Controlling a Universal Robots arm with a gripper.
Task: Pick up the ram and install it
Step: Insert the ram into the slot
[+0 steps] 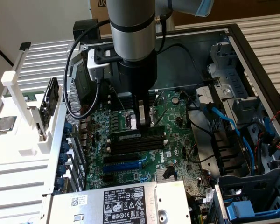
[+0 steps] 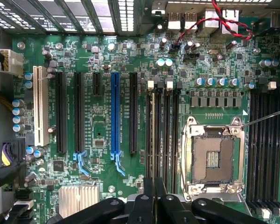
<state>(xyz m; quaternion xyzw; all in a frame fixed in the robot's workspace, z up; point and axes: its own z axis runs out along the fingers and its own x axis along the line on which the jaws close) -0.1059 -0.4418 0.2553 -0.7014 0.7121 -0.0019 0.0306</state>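
Seating the ram (image 1: 123,136) looks like the step in hand: the gripper (image 1: 141,124) holds it edge-up, fingers (image 2: 148,198) pinched on it, along the black memory slots (image 2: 165,135) beside the processor socket (image 2: 213,156). Pressing home likely needs straight, even downward force.

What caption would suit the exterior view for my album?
Robot gripper poised over the memory slots of a motherboard inside an open computer case.
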